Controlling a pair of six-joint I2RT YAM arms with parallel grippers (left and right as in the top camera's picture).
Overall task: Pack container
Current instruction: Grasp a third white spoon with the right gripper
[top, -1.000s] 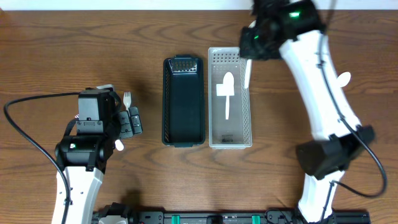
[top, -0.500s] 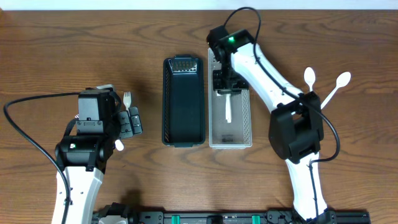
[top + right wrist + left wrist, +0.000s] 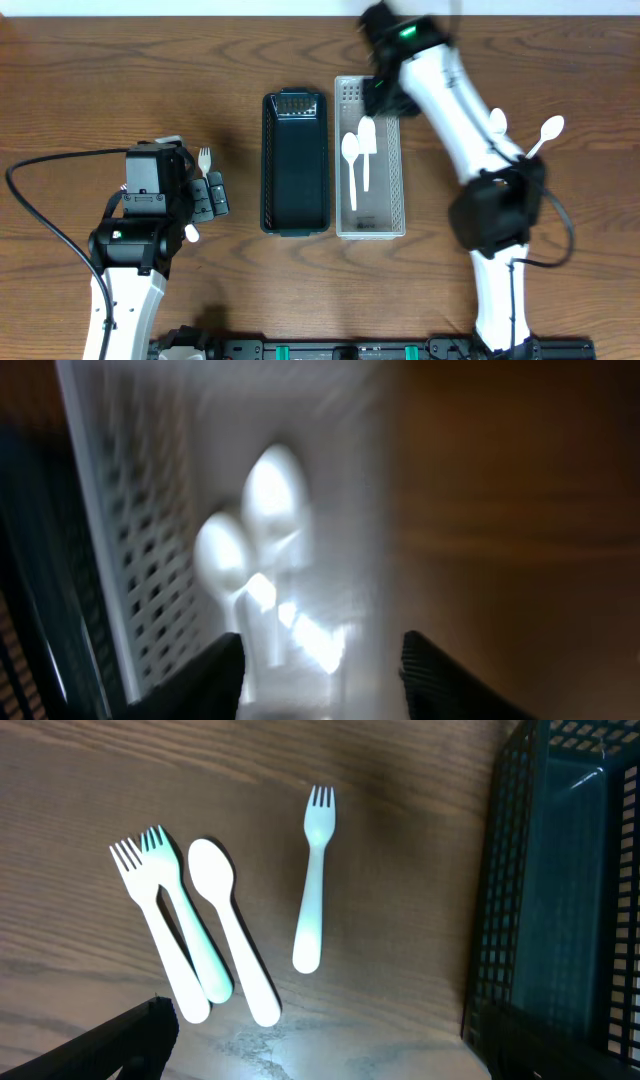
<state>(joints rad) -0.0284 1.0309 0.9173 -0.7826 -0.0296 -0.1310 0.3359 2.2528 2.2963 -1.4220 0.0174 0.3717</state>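
A white slotted container [image 3: 392, 190] stands mid-table with two white spoons [image 3: 351, 150] lying in it; the blurred right wrist view shows those spoons [image 3: 262, 510] too. My right gripper [image 3: 382, 95] hovers over the container's far end, open, with nothing between its fingers [image 3: 212, 672]. Two more white spoons [image 3: 548, 130] lie on the wood at the right. My left gripper [image 3: 212, 195] is open and empty above two overlapping white forks [image 3: 160, 935], a white spoon [image 3: 212, 875] and a single fork [image 3: 313, 890].
A black slotted basket [image 3: 296, 160] stands just left of the white container, and its wall [image 3: 500, 910] fills the right side of the left wrist view. Black cables trail from both arms.
The right gripper came down into the white container with a spoon, opened and let it go, then rose toward the far end. Two spoons now lie there. The left arm has not moved.
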